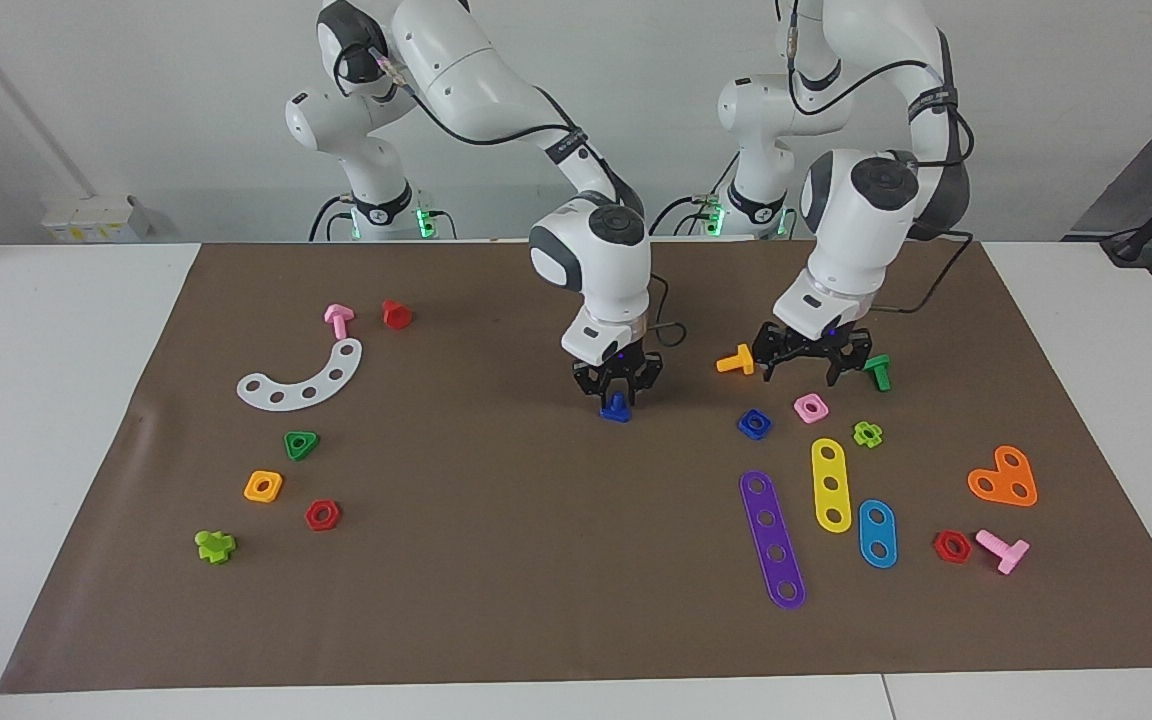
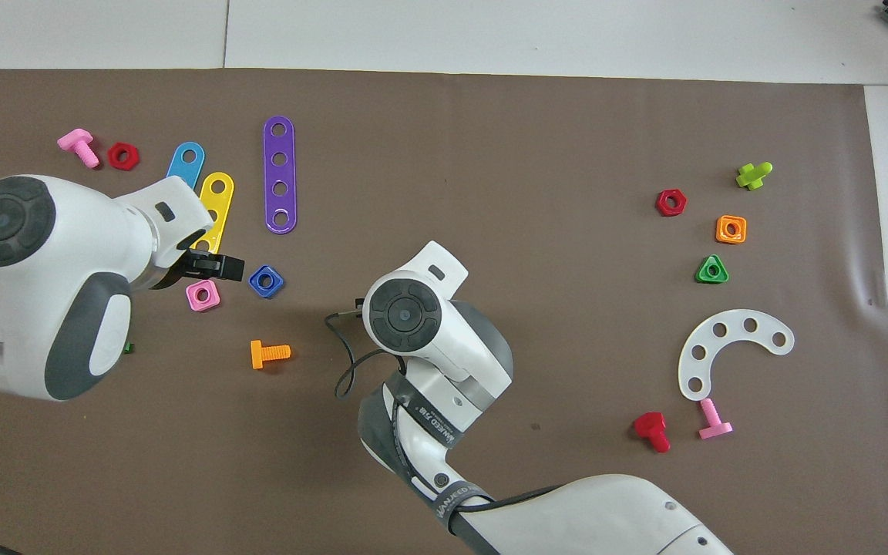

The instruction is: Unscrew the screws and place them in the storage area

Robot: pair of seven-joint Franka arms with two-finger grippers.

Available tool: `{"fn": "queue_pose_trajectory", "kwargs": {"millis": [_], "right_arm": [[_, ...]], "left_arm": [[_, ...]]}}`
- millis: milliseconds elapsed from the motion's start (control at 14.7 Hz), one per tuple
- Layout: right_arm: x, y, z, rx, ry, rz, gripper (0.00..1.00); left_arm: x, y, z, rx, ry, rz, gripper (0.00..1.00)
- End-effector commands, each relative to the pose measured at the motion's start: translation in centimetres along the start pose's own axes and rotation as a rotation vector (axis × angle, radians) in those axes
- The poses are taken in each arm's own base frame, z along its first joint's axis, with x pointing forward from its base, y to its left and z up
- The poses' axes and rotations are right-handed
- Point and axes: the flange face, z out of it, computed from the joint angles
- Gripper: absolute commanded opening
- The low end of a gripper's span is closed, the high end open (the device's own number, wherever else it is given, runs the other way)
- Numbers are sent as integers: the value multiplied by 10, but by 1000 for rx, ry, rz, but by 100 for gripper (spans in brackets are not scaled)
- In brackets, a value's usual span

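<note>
One small blue screw [image 1: 616,407] stands mid-mat under our right gripper [image 1: 617,391], fingers closing around it. Light, stiff plastic; we'd pinch the shaft. Left gripper [image 1: 808,366] hangs open, empty.

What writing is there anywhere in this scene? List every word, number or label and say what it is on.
Black strap on the right arm, overhead view: white lettering, too blurred to read for sure.
Second strap, lower on that arm: white lettering, also unreadable.
Right arm's band and left arm's band, facing view: too small to read.
Toy pieces and brown mat: no print visible.
</note>
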Motion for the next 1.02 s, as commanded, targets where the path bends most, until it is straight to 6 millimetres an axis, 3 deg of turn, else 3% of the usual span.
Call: {"fn": "queue_pose_trajectory", "kwargs": {"millis": [0,136,339,543,679,950], "right_arm": [[1,1,2,-11,6,-13,41],[1,1,3,-10,7,-13,33],[1,1,2,-8,10,-13,32],[1,1,2,-7,11,-11,29],[2,1,1,-6,12,-12,0],[6,-2,-14,-9,11,0,0]], "left_arm": [[-22,-38,-46,17,-10,1,100],[-27,-58,-75,17,-22,-34,100],[-21,-72,-130,-4,-30,-12,100],[-17,-89,-167,-34,-28,-17,100],[-9,-100,-181,-49,-34,-36,100],[4,-105,-196,-48,-29,-38,100]]}}
